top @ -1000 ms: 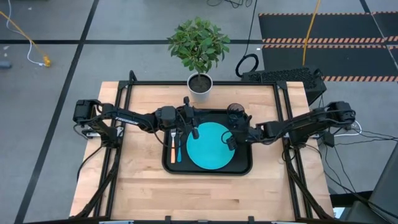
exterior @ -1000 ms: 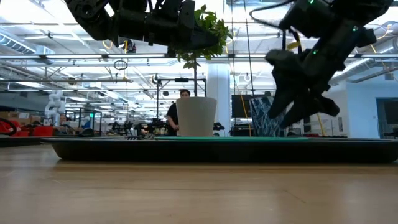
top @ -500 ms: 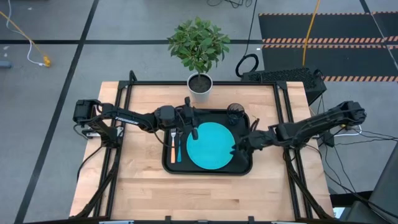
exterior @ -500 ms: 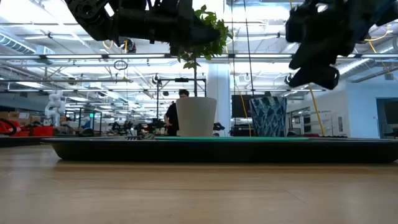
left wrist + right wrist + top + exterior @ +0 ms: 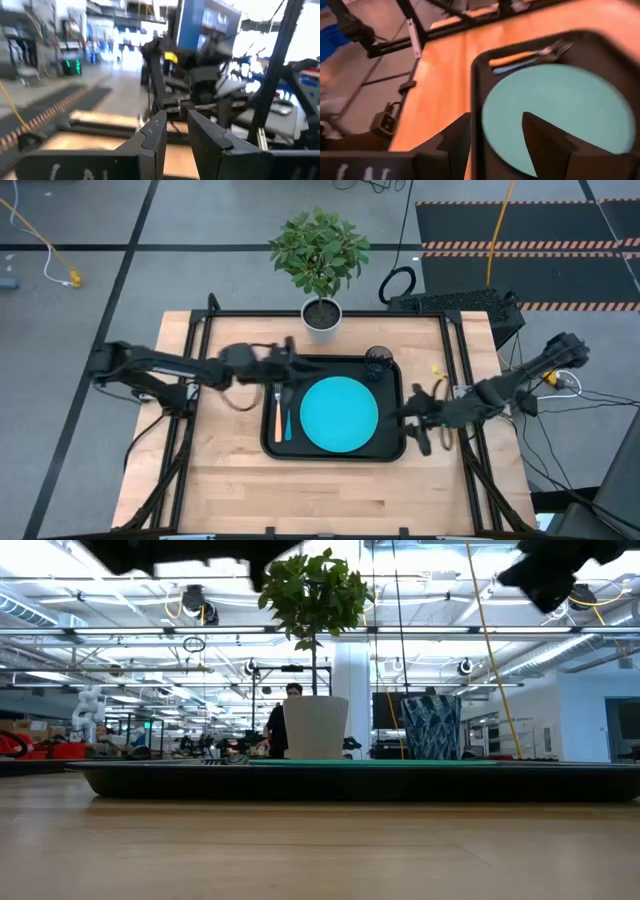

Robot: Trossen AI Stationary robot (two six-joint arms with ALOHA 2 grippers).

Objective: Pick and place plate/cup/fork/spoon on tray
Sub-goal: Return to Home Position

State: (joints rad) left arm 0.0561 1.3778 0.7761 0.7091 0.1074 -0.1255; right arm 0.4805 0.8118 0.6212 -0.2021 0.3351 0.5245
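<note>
Wooden tabletop point(image 5: 230, 480) bearing the tray point(image 5: 392, 446) at centre: plate point(image 5: 340, 414) mid-tray, fork point(image 5: 277, 423) and spoon point(image 5: 287, 423) along its left edge, cup point(image 5: 378, 360) in its far right corner. Left gripper point(image 5: 286, 367) over the tray's far left corner, fingers narrowly parted, empty; right gripper point(image 5: 412, 420) at the tray's right rim — fingers partly open, empty.

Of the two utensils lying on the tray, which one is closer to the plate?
The spoon, with the light blue handle; it lies between the orange-handled fork and the plate.
</note>
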